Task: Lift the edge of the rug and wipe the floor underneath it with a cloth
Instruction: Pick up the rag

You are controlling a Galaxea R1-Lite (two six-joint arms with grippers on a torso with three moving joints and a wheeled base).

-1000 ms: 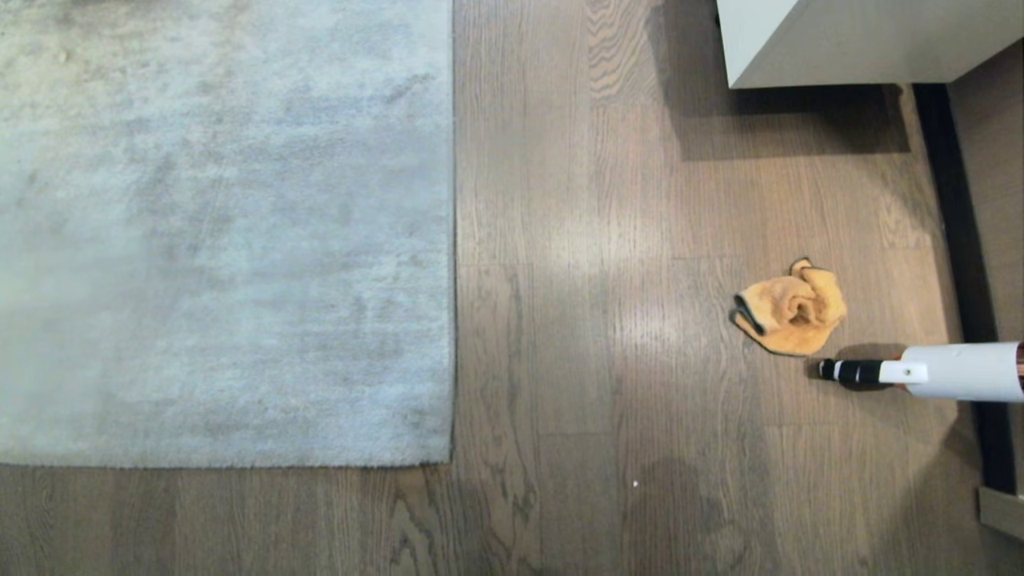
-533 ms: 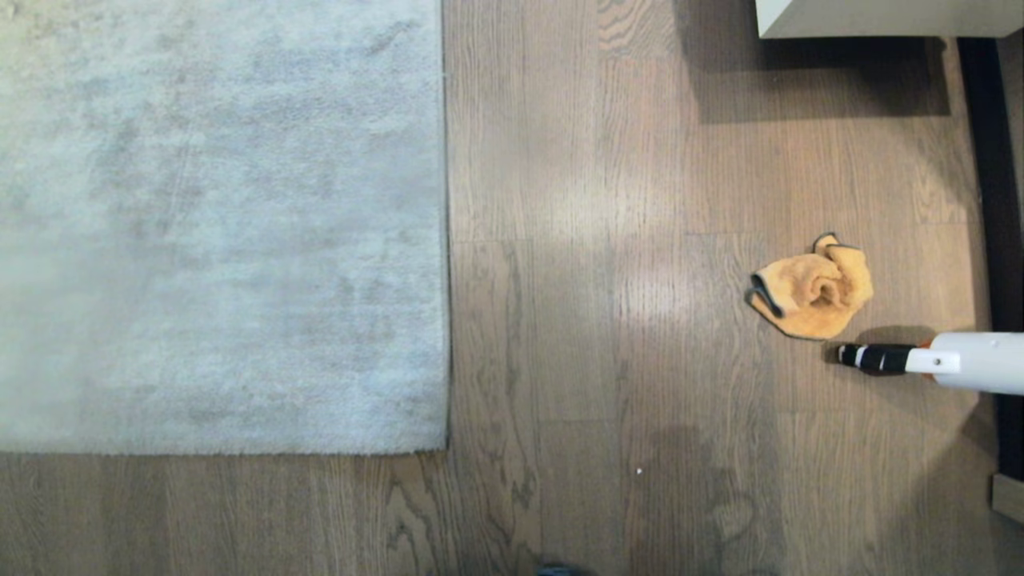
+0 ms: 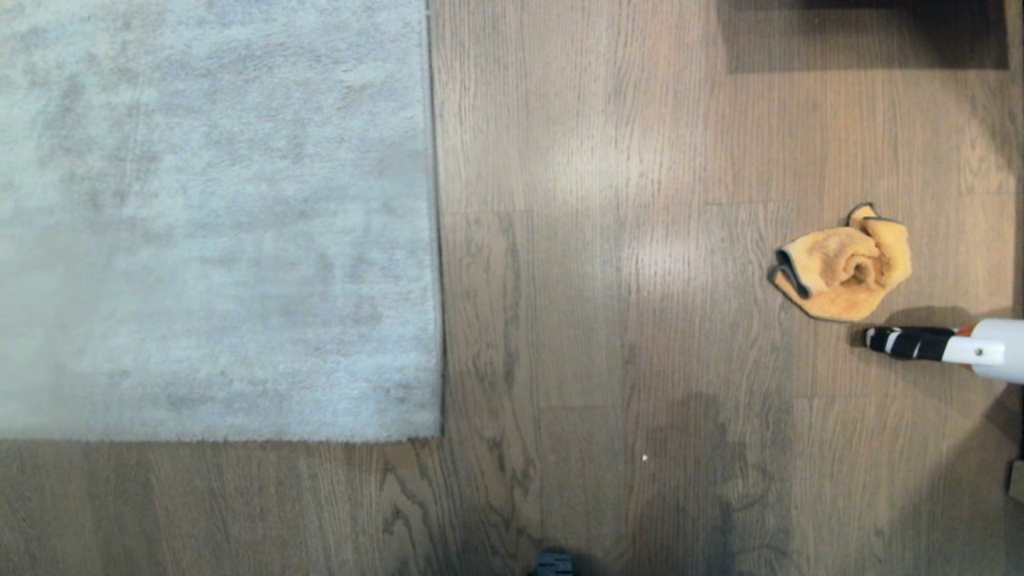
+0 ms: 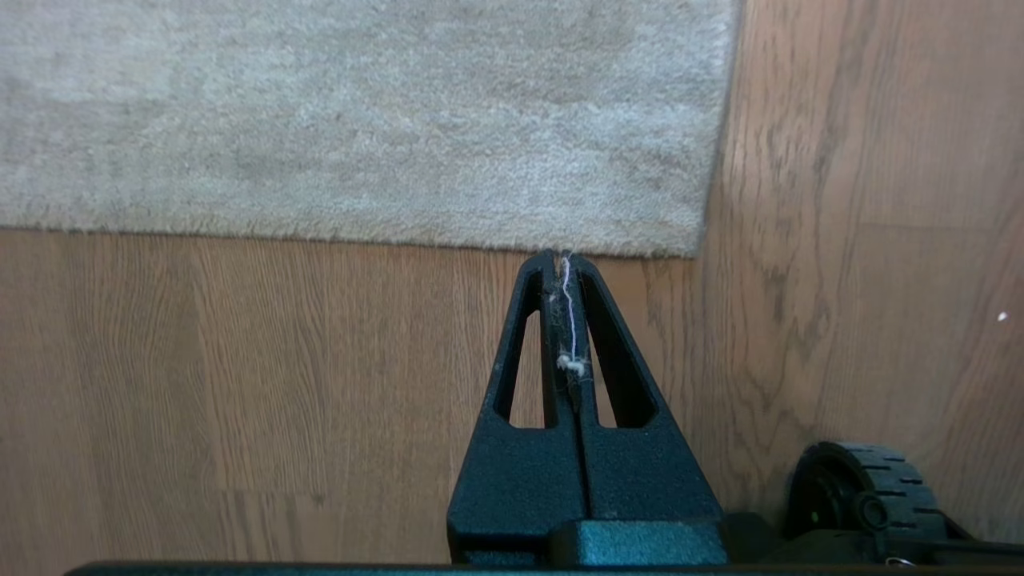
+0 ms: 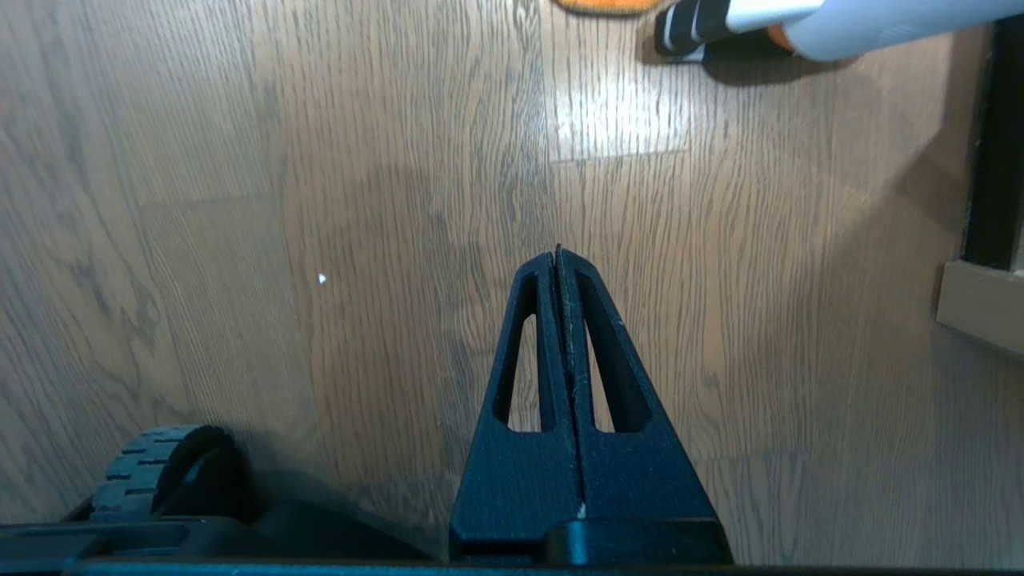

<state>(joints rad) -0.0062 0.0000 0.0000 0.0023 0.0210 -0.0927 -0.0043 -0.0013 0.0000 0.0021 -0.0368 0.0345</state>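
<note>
The pale grey rug (image 3: 216, 216) lies flat at the left of the head view, its straight rug edge (image 3: 436, 240) ending in a square corner (image 3: 440, 436). Over on the right, the crumpled orange cloth (image 3: 844, 264) rests on the brown wood floor (image 3: 600, 280). Neither gripper shows in the head view. My left gripper (image 4: 562, 256) is shut and empty, with only a lint thread between its fingers, and hangs over bare floor beside the rug corner (image 4: 696, 248). My right gripper (image 5: 558, 252) is shut and empty above bare planks. A sliver of the cloth (image 5: 608, 5) shows far ahead of it.
A white cylindrical object with a black-and-white striped tip (image 3: 944, 348) lies just beside the cloth. A dark strip (image 5: 992, 136) and a pale ledge (image 5: 980, 308) border the floor at the right. Base wheels (image 4: 864, 488) (image 5: 160, 468) stand close under the arms.
The head camera has tilted, so the whole scene slid upward and the white furniture left the top of the picture. Rug, cloth and white object lie as before.
</note>
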